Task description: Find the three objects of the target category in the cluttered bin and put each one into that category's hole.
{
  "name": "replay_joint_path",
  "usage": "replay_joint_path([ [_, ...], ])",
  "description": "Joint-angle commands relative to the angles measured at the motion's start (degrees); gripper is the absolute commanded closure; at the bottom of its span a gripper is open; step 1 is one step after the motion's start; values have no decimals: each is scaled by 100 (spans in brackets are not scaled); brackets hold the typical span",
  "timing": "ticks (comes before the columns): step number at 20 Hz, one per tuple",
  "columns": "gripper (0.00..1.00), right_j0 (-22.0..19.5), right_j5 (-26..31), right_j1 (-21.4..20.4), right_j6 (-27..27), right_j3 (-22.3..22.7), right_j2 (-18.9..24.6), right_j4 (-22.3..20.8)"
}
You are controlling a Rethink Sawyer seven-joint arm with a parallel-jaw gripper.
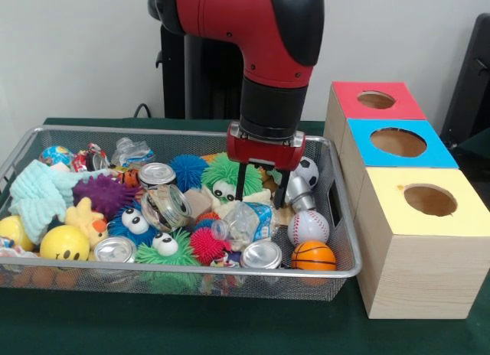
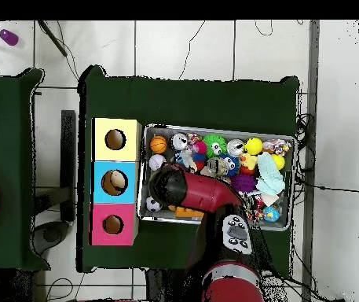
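My gripper [image 1: 261, 188] hangs open inside the wire mesh bin [image 1: 346, 240], right of centre, its black fingers [image 1: 241, 184] apart with nothing held. The tips hover just above a crumpled clear plastic bottle [image 1: 249, 219] and beside a green spiky ball with eyes [image 1: 220, 176]. Right of the gripper lie a soccer ball [image 1: 307, 171], a baseball [image 1: 308, 226] and a small basketball [image 1: 313, 255]. Outside the bin stand three boxes with round holes: red [image 1: 376, 99], blue [image 1: 398, 142], yellow [image 1: 429, 200]. In the overhead view the arm [image 2: 190, 191] hides the gripper.
The bin also holds drink cans [image 1: 261, 254] [image 1: 115, 249] [image 1: 157, 174], a clear jar [image 1: 165, 206], a yellow smiley ball [image 1: 64, 242], purple [image 1: 103, 193], blue [image 1: 187, 170] and red [image 1: 207, 244] spiky balls, a duck plush [image 1: 86, 219] and a mint cloth [image 1: 34, 190].
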Motion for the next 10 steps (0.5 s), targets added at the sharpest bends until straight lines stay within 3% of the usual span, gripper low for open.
replay_joint_path([
  [1,0,-170,-391,128,476,-296,608,-280],
  [10,0,-323,-460,60,349,-196,816,-462],
])
